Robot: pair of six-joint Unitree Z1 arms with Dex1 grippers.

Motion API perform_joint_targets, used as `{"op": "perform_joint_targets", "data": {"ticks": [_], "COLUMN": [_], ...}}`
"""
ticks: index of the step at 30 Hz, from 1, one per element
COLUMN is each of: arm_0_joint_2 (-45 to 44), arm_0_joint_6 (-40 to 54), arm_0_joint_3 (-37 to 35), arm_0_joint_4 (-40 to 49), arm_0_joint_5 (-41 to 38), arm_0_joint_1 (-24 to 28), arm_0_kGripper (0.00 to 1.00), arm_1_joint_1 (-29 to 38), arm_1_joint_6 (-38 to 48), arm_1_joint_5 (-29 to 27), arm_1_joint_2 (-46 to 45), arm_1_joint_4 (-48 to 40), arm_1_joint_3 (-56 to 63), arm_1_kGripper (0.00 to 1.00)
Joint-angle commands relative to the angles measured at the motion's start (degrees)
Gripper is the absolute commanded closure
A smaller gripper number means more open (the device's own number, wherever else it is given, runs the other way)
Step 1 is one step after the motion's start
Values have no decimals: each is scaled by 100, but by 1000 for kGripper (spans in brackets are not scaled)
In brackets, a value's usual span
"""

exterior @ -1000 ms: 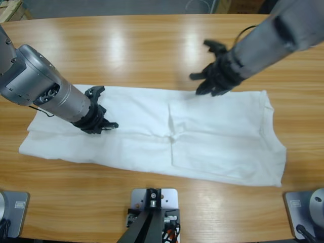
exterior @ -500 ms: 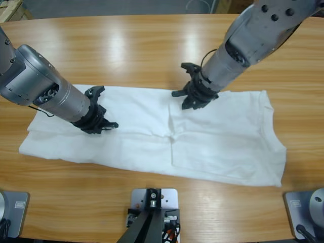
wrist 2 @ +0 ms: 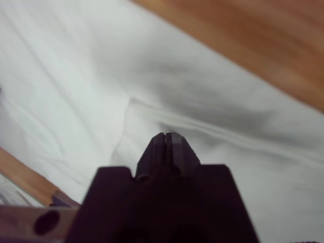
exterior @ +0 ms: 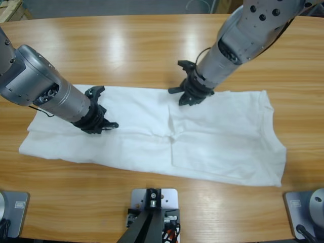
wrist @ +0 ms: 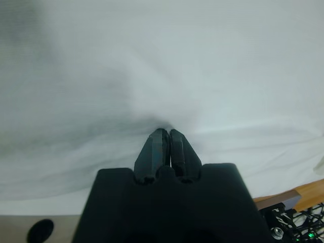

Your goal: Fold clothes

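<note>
**A:** where's the open room here?

**B:** bare table [exterior: 152,45] along the far side and a strip at the near edge. The T-shirt [exterior: 217,142] sprawls across the middle – two arms sit on it, left gripper [exterior: 98,124] and right gripper [exterior: 190,96], with free cloth between them.

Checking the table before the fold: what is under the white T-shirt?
The T-shirt lies flat on the wooden table, which shows all round it. Whatever the cloth covers is hidden; no bulge shows.
</note>
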Motion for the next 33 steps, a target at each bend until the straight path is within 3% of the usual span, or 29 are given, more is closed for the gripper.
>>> {"op": "perform_joint_targets", "data": {"ticks": [1, 2, 3, 4, 5, 7, 8, 27, 30, 33], "arm_0_joint_2": [425, 430, 439, 444, 451, 451, 451, 486, 477, 469], "arm_0_joint_6": [47, 47, 41, 38, 38, 38, 38, -6, -6, -6], "arm_0_joint_3": [342, 332, 325, 316, 312, 318, 321, 344, 344, 355], "arm_0_joint_4": [-82, -89, -100, -114, -128, -138, -138, -174, -174, -174], "arm_0_joint_5": [-89, -89, -89, -89, -89, -89, -89, -89, -89, -89], "arm_0_joint_1": [-66, -65, -65, -68, -75, -93, -93, -93, -93, -93], "arm_0_kGripper": [1000, 1000, 1000, 1000, 1000, 1000, 1000, 1000, 1000, 1000], "arm_1_joint_1": [-118, -118, -120, -102, -79, -67, -63, 267, 267, 267], "arm_1_joint_6": [-141, -138, -138, -141, -173, -342, -382, -386, -391, -405], "arm_1_joint_5": [-132, -146, -220, -315, -415, -561, -580, -346, -404, -457], "arm_1_joint_2": [305, 191, 70, -31, -101, -168, -173, 326, 379, 456], "arm_1_joint_4": [-20, -20, -20, 11, 67, 94, 117, 280, 280, 280], "arm_1_joint_3": [-14, -11, -28, -37, -41, -5, -7, -70, -74, -86], "arm_1_kGripper": [1000, 1000, 914, 511, 320, 31, 1, 25, 236, 552]}}
